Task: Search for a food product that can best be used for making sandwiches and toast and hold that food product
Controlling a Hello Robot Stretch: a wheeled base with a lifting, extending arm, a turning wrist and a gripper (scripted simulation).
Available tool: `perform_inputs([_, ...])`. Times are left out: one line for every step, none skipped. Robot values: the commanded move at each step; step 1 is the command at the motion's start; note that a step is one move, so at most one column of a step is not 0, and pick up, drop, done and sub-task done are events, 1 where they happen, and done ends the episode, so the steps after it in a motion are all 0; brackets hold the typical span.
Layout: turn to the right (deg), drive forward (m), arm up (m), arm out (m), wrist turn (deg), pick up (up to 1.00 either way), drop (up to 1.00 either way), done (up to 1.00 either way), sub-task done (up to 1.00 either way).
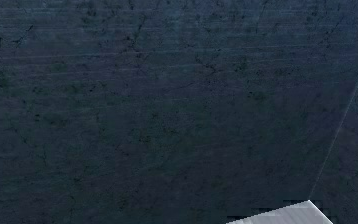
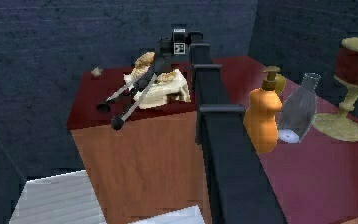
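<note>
On the smooth dark red top of a boxy wooden cabinet (image 2: pixel 137 165) lies the bread (image 2: pixel 159 82), pale and lumpy with brownish crust, and my thin-fingered gripper (image 2: pixel 110 114) is at it. I cannot tell its opening, nor whether it holds anything. Near my square dark arm (image 2: pixel 227 150) stands a rounded orange bottle (image 2: pixel 262 120).

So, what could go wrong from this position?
1. The pale bread-like thing lies on the red cabinet top at the gripper. I cannot tell whether it is held, so lifting may leave it or push it off.
2. The orange bottle and glass bottle stand close beside the arm; turning might knock them over.
</note>
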Motion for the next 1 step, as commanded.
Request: perform_inputs([0.0, 0.0, 0.0, -0.48, 0.0, 0.0, 0.0, 0.0, 0.0])
